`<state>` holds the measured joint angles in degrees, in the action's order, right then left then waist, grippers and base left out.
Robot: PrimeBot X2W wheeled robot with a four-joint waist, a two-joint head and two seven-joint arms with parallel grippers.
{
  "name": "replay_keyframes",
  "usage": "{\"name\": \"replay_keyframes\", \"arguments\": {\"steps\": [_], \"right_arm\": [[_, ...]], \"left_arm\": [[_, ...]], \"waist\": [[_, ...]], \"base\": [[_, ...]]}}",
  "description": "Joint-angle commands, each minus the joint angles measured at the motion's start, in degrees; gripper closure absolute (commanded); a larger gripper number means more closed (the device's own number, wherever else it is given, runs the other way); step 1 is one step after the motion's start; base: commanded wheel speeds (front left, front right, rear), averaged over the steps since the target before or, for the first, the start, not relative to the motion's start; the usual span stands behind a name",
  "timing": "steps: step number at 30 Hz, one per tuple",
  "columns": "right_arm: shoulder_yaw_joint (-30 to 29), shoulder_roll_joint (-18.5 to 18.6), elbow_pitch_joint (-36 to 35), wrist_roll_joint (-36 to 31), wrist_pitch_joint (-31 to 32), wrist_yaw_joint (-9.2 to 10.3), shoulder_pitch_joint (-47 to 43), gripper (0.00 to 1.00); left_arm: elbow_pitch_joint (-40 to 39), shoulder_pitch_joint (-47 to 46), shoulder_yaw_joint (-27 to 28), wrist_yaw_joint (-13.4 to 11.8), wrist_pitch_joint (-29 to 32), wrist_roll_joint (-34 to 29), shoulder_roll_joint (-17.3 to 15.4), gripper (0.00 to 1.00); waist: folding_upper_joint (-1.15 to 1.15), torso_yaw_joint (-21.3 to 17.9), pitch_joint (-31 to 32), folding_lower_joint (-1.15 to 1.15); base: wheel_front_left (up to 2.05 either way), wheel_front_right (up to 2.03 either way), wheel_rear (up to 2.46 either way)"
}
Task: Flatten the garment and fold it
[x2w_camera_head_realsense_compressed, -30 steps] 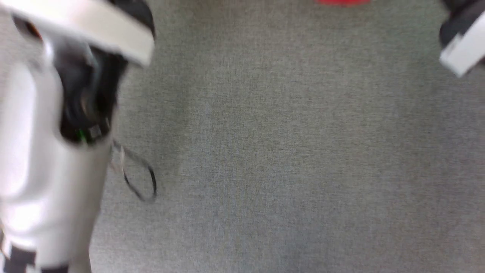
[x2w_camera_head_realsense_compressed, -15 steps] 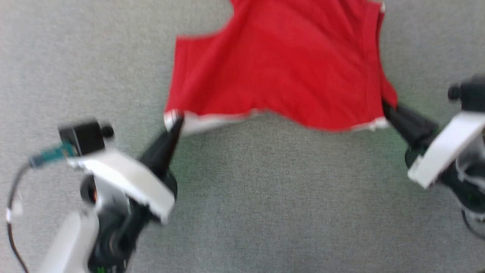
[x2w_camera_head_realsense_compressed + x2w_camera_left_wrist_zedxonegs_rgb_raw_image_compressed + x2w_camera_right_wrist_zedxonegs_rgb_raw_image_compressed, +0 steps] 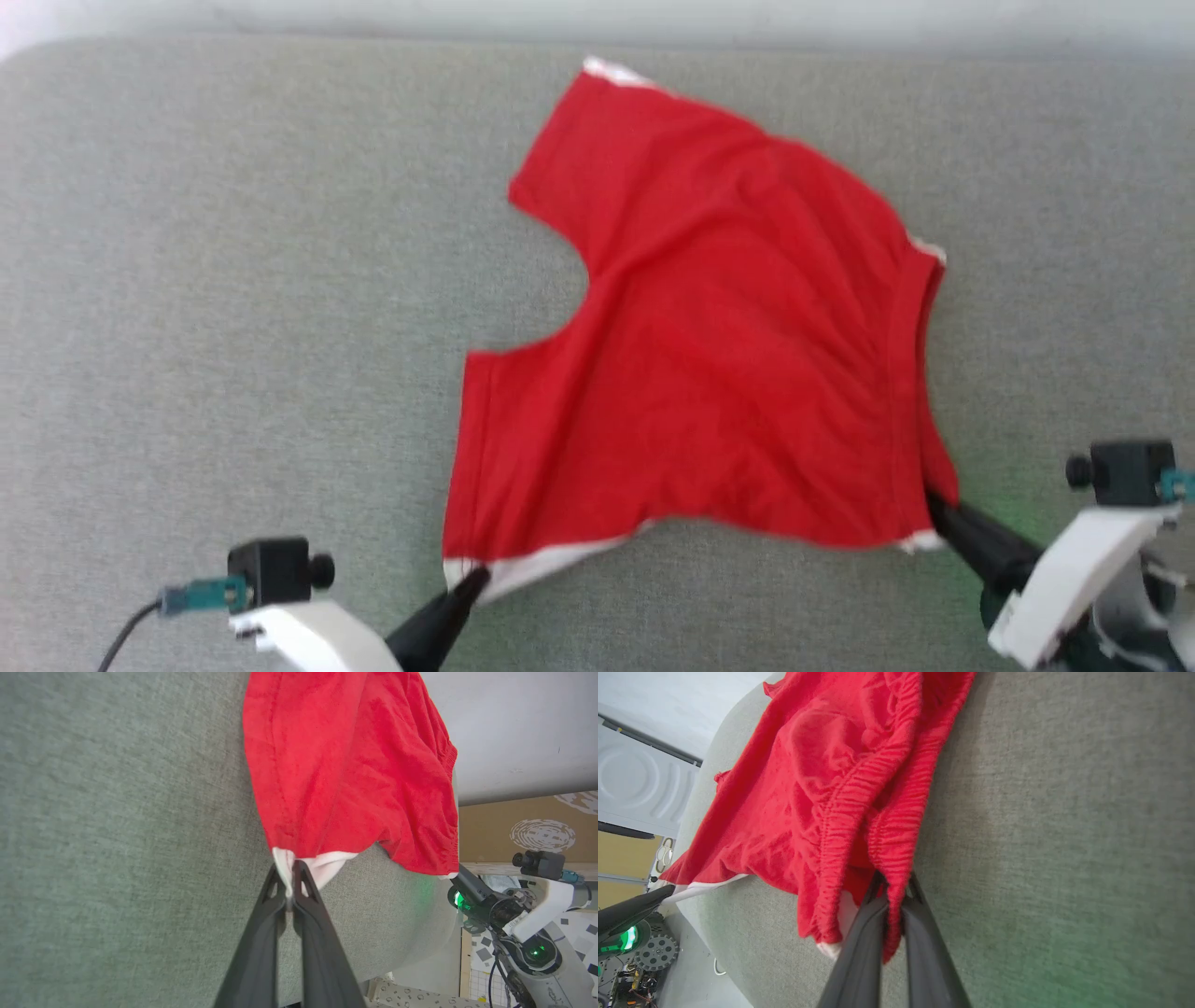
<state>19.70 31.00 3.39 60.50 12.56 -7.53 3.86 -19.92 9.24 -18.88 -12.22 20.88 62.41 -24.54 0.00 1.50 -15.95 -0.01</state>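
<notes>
Head view: garment point(image 3: 719, 355), red shorts, spread on grey cloth surface point(image 3: 233, 280) ahead of both grippers. Left gripper point(image 3: 474, 581) pinches the white-trimmed hem corner; right gripper point(image 3: 934, 511) pinches the waistband corner. Near edge spans between the two grips.
Left wrist view: fingers pressed together on the white hem, red cloth running away beyond the tips.
Right wrist view: fingers clamped on the gathered elastic waistband, shorts lying beyond and to their left.
</notes>
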Motion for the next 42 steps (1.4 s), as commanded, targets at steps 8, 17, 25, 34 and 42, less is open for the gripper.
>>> {"name": "replay_keyframes", "arguments": {"steps": [8, 17, 25, 34, 42], "right_arm": [[-4.86, -2.93, -2.57, -0.95, 2.99, 0.04, -8.92, 1.0], [-11.45, -5.89, -9.17, -2.51, 9.96, 0.04, -19.52, 1.0], [-17.98, -8.68, -16.36, -4.42, 14.75, 0.04, -24.38, 1.0], [-18.09, -10.52, -21.12, -7.1, 16.61, 0.04, -16.35, 1.0], [-15.08, -11.04, -21.61, -7.86, 14.28, 0.04, -6.99, 1.0]], "left_arm": [[-3.19, 6.17, 0.91, -0.15, 0.27, 2.27, -1.71, 1.0], [-7.16, 12.76, 0.71, -0.68, 1.2, 3.7, -3.38, 1.0], [-9.5, 13.08, 3.35, -0.17, -1.14, 3.2, -3.95, 1.0], [-9.32, -2.12, 5.03, -0.13, 0.11, -1.76, -6.06, 1.0], [-6.57, -21.11, 5.77, -1.73, 5.14, -4.52, -7.97, 1.0]], "waist": [[0.0, 0.82, 5.54, 0.01], [0.0, 1.3, 7.25, 0.01], [0.0, 0.5, 6.15, 0.01], [0.0, -2.62, 1.28, 0.01], [0.0, -6.24, -4.55, 0.01]], "base": [[0.0, 0.0, 0.0], [0.0, 0.0, 0.0], [0.0, 0.0, 0.0], [0.0, 0.0, 0.0], [0.0, 0.0, 0.0]]}}
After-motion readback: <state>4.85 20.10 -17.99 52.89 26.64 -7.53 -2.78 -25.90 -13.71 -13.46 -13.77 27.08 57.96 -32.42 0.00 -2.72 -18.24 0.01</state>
